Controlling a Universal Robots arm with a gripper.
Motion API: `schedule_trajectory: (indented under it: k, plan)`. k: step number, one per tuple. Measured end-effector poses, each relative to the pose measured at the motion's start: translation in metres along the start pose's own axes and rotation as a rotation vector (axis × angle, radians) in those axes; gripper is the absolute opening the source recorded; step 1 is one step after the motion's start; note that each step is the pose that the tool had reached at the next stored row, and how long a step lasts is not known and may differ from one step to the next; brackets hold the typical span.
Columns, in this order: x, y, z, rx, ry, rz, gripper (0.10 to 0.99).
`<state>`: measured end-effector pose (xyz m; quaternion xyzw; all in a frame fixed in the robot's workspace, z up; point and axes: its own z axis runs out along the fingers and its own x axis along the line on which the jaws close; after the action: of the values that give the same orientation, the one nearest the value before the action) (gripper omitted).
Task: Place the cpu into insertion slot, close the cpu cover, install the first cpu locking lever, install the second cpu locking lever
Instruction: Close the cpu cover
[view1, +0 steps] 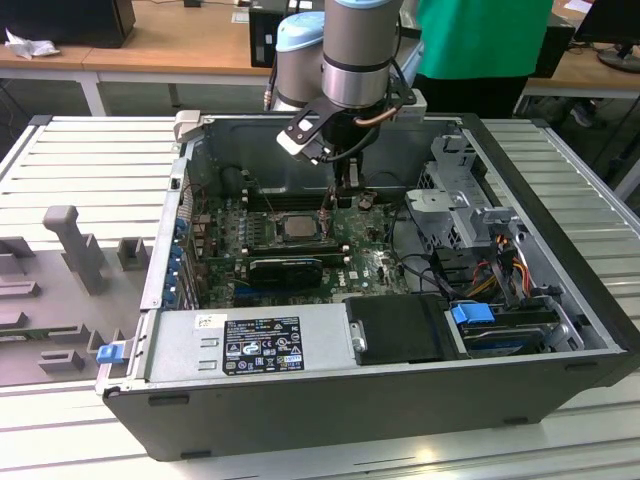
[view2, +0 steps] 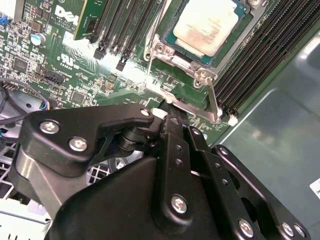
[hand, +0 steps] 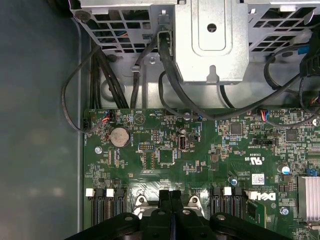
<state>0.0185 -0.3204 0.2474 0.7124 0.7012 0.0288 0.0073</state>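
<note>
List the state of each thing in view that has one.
cpu: seated in the insertion slot, face up.
cpu cover: appears raised open beside the cpu.
gripper: shut, tips at the slot's edge.
computer case: open, side panel off.

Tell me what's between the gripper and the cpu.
In the second wrist view, the insertion slot's silvery rim and a thin wire lever lie between gripper and cpu.
</note>
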Motion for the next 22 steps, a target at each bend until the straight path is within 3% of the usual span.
schedule_trajectory:
  k: [22]
  plan:
    - [-0.0002, -0.0122, -0.0006, 0.0, 0.0001, 0.0, 0.106]
